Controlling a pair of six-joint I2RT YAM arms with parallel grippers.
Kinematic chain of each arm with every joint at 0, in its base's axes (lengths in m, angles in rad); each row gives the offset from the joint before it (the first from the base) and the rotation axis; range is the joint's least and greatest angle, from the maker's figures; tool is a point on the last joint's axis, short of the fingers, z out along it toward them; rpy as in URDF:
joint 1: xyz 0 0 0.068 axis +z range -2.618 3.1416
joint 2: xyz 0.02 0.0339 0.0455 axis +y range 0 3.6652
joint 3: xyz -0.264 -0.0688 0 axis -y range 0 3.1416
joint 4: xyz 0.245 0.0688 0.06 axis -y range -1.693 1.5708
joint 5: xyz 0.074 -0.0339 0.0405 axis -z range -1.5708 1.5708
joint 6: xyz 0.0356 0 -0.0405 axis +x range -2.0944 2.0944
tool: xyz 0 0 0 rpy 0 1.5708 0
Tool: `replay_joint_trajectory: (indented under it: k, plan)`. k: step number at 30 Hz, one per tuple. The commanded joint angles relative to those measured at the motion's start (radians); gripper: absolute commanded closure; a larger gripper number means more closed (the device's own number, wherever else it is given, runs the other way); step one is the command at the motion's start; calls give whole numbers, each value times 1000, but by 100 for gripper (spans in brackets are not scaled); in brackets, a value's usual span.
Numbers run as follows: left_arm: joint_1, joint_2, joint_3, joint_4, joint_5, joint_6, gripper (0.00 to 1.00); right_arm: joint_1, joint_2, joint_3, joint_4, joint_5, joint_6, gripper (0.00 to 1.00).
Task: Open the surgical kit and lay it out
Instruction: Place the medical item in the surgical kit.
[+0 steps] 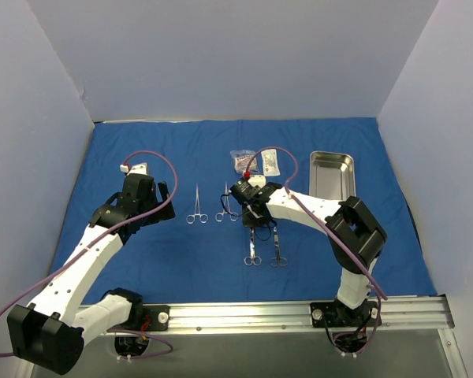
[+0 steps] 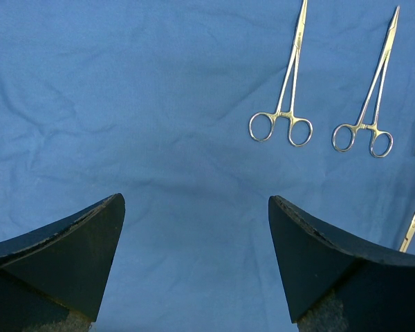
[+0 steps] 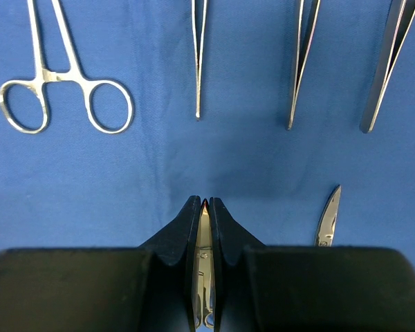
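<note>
— Where does the kit lie?
— The royal-blue cloth wrap (image 1: pixel 126 150) is spread flat. The small rectangular steel tray (image 1: pixel 331 175) sits at the far right with the clear packets (image 1: pixel 256 163) near its left side. Ring-handled steel forceps (image 1: pixel 196 206) lie in rows at the centre.
— And the grippers?
— The left gripper (image 2: pixel 195 204) hangs over bare cloth, its fingers wide apart and holding nothing. The right gripper (image 3: pixel 203 202) is pinched tight on a thin steel instrument (image 3: pixel 204 235). The fingers hide part of it, so its kind is unclear. A curved steel tip (image 3: pixel 330 214) beside it is also half hidden.
</note>
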Motion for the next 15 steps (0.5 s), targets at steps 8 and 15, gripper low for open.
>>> replay_joint_trajectory:
  k: [8, 15]
  plan:
    - [5, 3, 24, 39, -13, 8, 6, 11, 43, -11, -50, 39, 6, 100]
    - [5, 6, 22, 39, -8, 5, 6, 16, 47, -11, -53, 39, 16, 99]
